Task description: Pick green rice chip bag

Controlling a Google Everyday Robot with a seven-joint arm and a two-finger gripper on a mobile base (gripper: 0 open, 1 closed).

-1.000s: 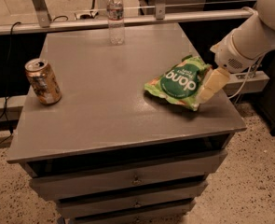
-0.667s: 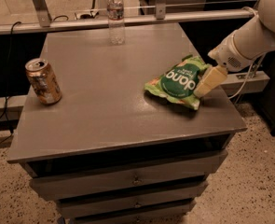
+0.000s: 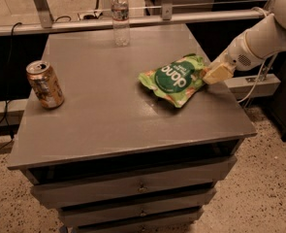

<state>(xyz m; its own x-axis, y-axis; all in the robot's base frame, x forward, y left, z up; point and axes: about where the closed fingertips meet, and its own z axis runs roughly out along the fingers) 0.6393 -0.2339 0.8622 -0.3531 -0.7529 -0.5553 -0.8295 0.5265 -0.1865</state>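
Observation:
The green rice chip bag [image 3: 174,79] lies on the grey cabinet top [image 3: 123,115], right of centre. It is crinkly light green with a dark-green circle and white letters. My gripper [image 3: 214,74] reaches in from the right on a white arm [image 3: 259,40]. Its cream tip touches the bag's right edge, low over the table.
An orange-gold drink can [image 3: 45,84] stands near the left edge. A clear water bottle [image 3: 120,16] stands at the back centre. Drawers [image 3: 133,186] run below the top. A rail [image 3: 133,21] runs behind, with cables at the right.
My gripper has moved slightly left against the bag's right edge. The bag has shifted a little to the left. The can and bottle have not moved.

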